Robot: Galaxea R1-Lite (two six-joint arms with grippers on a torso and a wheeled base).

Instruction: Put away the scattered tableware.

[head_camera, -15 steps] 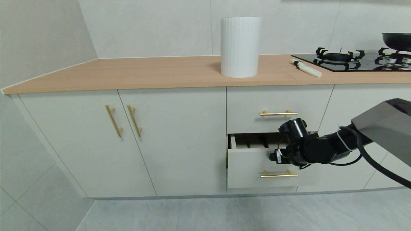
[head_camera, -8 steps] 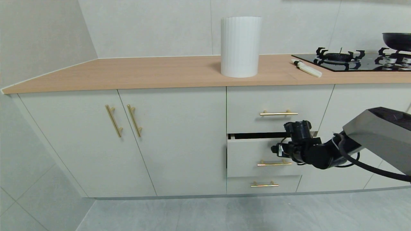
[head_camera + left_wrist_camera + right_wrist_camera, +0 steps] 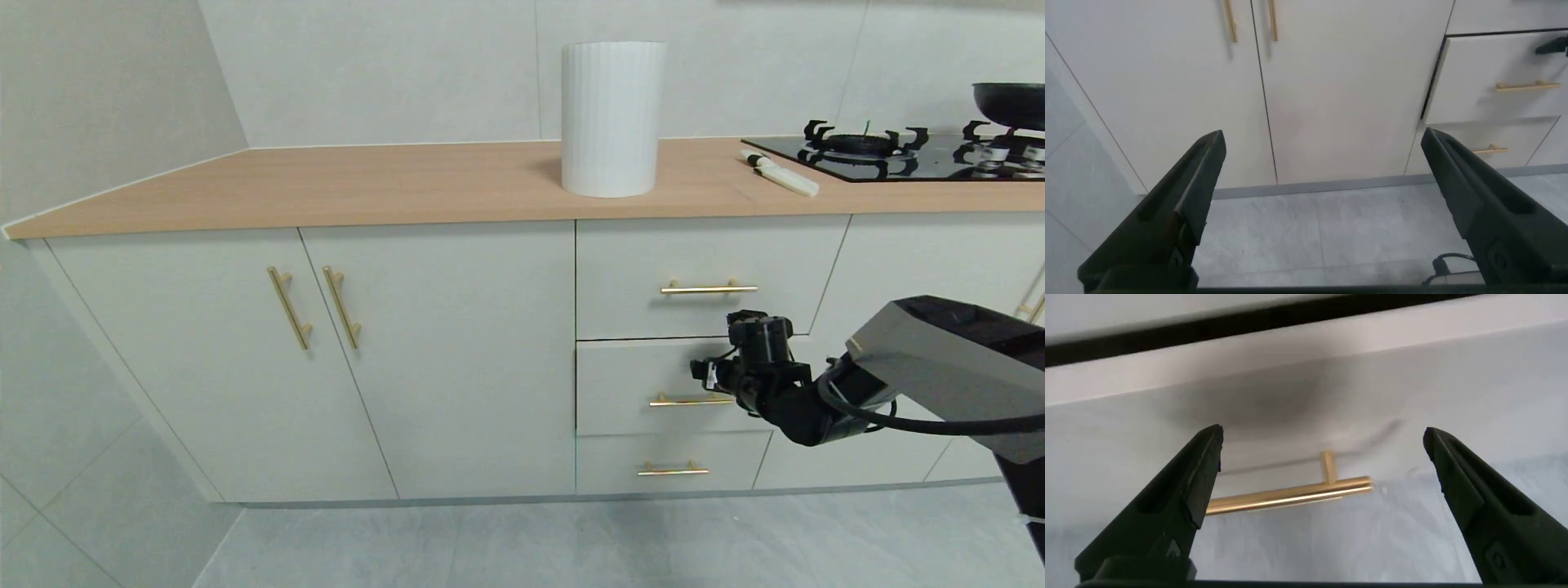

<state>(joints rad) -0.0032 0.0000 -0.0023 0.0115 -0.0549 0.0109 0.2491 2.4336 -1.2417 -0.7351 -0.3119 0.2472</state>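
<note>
Right claw [image 3: 707, 377] has fingers apart, holding nothing, at middle drawer [image 3: 629, 371] front just above gold handle [image 3: 690, 400] — probably a plain push, no grip needed. Left claw [image 3: 1322, 139] also spread, empty, parked low facing cabinet doors [image 3: 1347, 82]. Pale utensil [image 3: 780, 173] lies on desk [image 3: 367, 184] beside hob [image 3: 898, 155] — not yet put away. Versus 1 s back: drawer was open, now nearly shut; right arm followed it in.
</note>
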